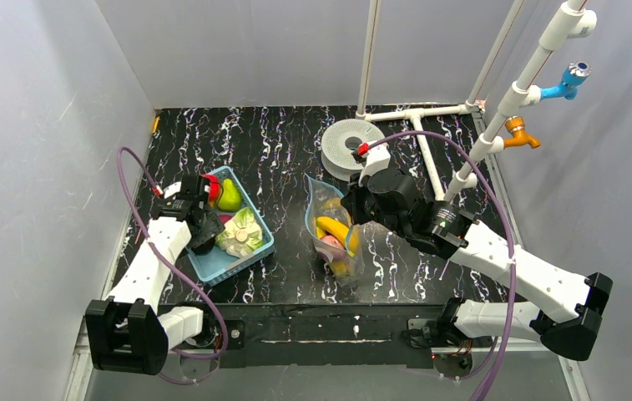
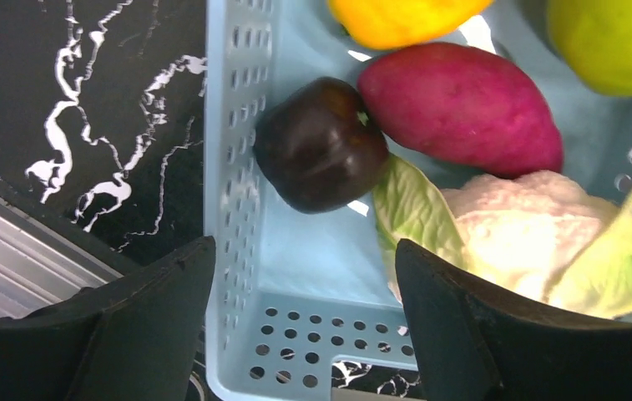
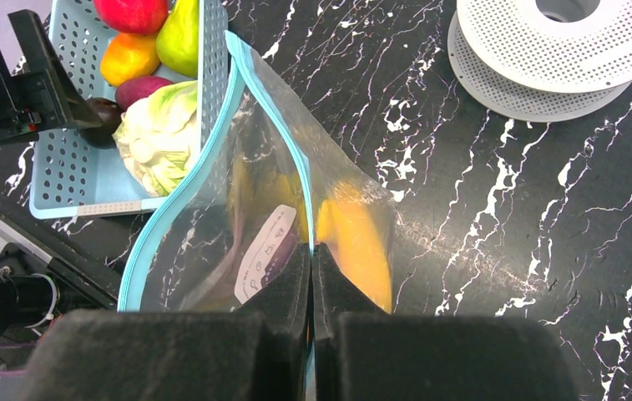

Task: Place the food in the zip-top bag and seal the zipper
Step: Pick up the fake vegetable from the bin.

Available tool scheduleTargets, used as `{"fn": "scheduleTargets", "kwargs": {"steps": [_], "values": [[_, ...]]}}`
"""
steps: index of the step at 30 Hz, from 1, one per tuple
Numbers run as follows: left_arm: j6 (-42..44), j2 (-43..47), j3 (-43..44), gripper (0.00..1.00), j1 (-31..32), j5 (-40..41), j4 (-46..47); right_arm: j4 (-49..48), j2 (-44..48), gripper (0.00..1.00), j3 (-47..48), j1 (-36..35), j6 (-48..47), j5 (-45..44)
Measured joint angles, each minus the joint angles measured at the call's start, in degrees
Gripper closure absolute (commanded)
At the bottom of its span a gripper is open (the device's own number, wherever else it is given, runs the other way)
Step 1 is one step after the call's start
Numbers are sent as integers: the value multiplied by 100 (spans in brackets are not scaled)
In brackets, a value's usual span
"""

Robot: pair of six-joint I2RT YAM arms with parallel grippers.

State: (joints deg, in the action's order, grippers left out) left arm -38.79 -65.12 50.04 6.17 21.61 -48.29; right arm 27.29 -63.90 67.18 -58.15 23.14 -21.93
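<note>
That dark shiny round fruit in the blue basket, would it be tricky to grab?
Probably slippery: the dark fruit has a glossy skin. Being round, it may roll if nudged, though the basket wall and the purple-red vegetable beside it should hem it in.

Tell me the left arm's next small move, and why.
Probably lower the left gripper onto the dark purple piece and close: its jaws stand open over it in the basket, and the right gripper holds the zip-top bag open at its mouth.

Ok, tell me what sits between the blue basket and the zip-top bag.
Nothing: in the top view, only bare black marbled table separates the basket from the bag.
</note>
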Motion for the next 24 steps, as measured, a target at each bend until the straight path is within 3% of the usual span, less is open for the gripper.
{"fn": "scheduleTargets", "kwargs": {"steps": [6,17,24], "values": [[-210,125,-212,30,-321,-164,461,0,0,99,0,0,0,15],[-190,-654,-59,29,-461,-470,713,0,46,99,0,0,-17,15],[-378,-807,-118,37,-525,-466,793,0,48,99,0,0,-76,13]]}}
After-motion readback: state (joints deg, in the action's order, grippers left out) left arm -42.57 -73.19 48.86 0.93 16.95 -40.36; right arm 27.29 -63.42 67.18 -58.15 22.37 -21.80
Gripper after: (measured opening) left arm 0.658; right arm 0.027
